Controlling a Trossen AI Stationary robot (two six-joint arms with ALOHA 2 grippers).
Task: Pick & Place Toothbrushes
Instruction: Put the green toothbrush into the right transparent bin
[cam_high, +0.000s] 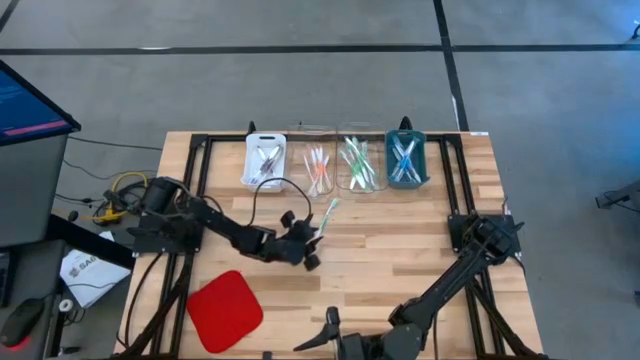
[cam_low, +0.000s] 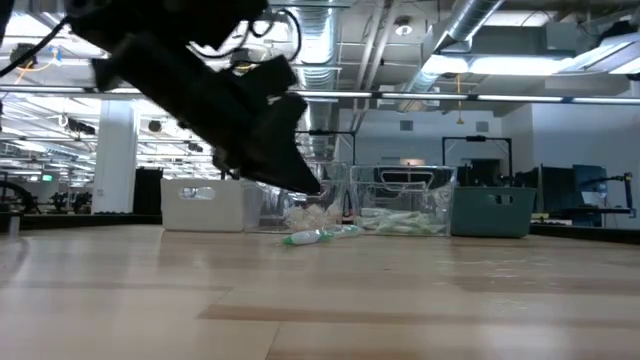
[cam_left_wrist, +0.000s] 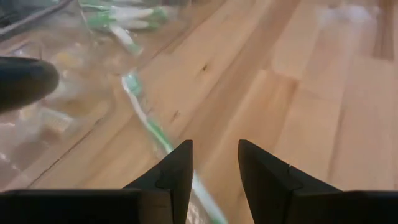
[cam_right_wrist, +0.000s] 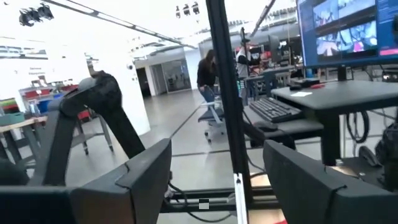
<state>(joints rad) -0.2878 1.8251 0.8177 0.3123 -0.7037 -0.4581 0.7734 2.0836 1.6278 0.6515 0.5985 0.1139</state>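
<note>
One green-and-white toothbrush (cam_high: 328, 214) lies flat on the wooden table just in front of the trays; it also shows in the low view (cam_low: 320, 236). My left gripper (cam_high: 312, 240) hovers open near the brush's near end. In the left wrist view its fingers (cam_left_wrist: 214, 165) stand apart above the wood, and the brush (cam_left_wrist: 146, 118) runs under one finger without touching it. More toothbrushes lie sorted in the trays at the far edge. My right gripper (cam_high: 318, 332) waits open near the table's near edge, raised and looking into the room (cam_right_wrist: 217, 171).
Along the far edge stand a white tray (cam_high: 265, 160), two clear trays with pink-orange (cam_high: 318, 168) and green (cam_high: 357, 165) brushes, and a teal tray (cam_high: 406, 160) with blue ones. A red square pad (cam_high: 225, 310) lies at the near left. A person shows in the room beyond the table (cam_right_wrist: 205, 74).
</note>
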